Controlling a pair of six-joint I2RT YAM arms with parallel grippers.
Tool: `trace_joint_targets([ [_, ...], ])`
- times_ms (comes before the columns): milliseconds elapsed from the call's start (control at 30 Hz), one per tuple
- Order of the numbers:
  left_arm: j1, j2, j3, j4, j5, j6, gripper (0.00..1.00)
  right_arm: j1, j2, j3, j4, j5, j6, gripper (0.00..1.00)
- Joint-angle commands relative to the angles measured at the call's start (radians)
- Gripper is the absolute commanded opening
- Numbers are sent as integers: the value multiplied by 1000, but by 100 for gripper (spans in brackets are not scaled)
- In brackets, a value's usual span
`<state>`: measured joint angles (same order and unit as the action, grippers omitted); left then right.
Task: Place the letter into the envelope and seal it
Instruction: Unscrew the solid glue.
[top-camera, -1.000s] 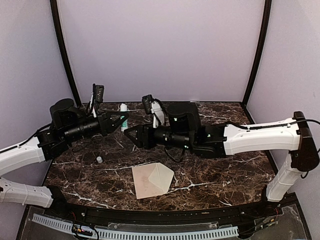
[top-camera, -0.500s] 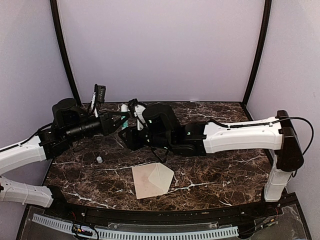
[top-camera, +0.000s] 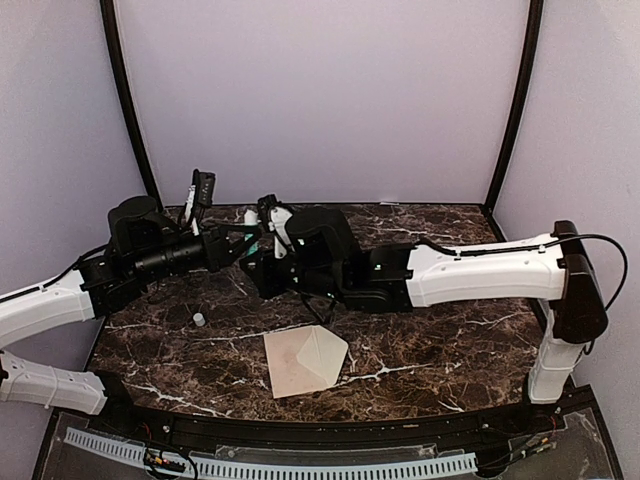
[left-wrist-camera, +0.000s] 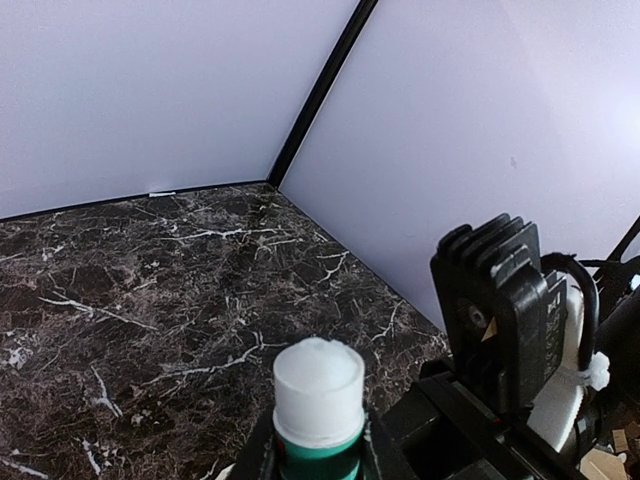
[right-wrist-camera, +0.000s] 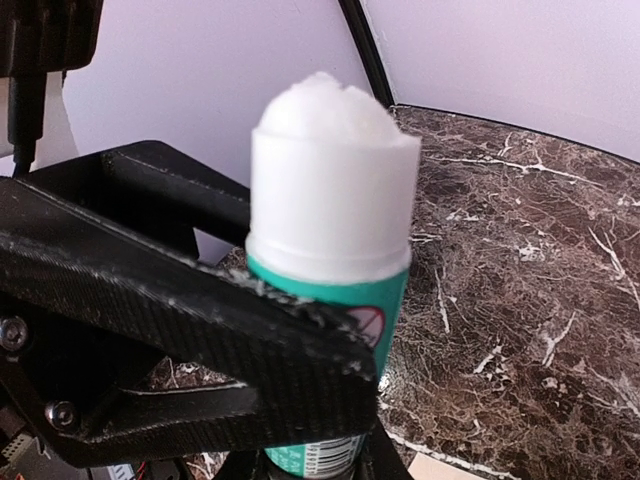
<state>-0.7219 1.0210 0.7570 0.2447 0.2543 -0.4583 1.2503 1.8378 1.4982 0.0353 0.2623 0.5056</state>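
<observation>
Green-bodied, white-tipped, uncapped: found a glue stick (right-wrist-camera: 330, 230) pinched across its barrel by the left jaws, raised over the counter, left of centre. Against the view a second ago, recorded the right arm (top-camera: 480, 272) swung well leftward, carrying the right jaws from a clear gap to right beside the stick. Noted almost no further travel in the last half second. From the right wrist, seen flanking the lower label on both sides. Cannot tell whether pressed onto it or merely spread around it. Judged as a handover or a two-armed steadying of the glue, ahead of sealing. Located the envelope (top-camera: 322, 358) flat near the front edge, unmoved, well apart from both jaws. Took the tan panel at its left for the letter (top-camera: 283, 362), seemingly part-tucked in, though not certain. Spotted a small white cap (top-camera: 198, 319) loose at the left.
</observation>
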Motion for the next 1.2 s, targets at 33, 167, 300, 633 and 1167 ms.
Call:
trace_joint_targets([
  [33, -1, -14, 25, 47, 83, 5, 0, -6, -108, -103, 158, -90, -41, 0],
  [167, 0, 1, 26, 125, 243, 6, 0, -39, -202, -226, 328, -329, -61, 0],
  [300, 0, 24, 22, 236, 483, -17, 0, -87, -276, -335, 523, -606, -26, 0],
  [633, -5, 77, 18, 426, 743, -126, 0, -142, -285, -384, 709, -941, 101, 0],
  [1167, -3, -99, -109, 463, 408, -108, 0, -143, -317, -560, 935, -688, 212, 75],
])
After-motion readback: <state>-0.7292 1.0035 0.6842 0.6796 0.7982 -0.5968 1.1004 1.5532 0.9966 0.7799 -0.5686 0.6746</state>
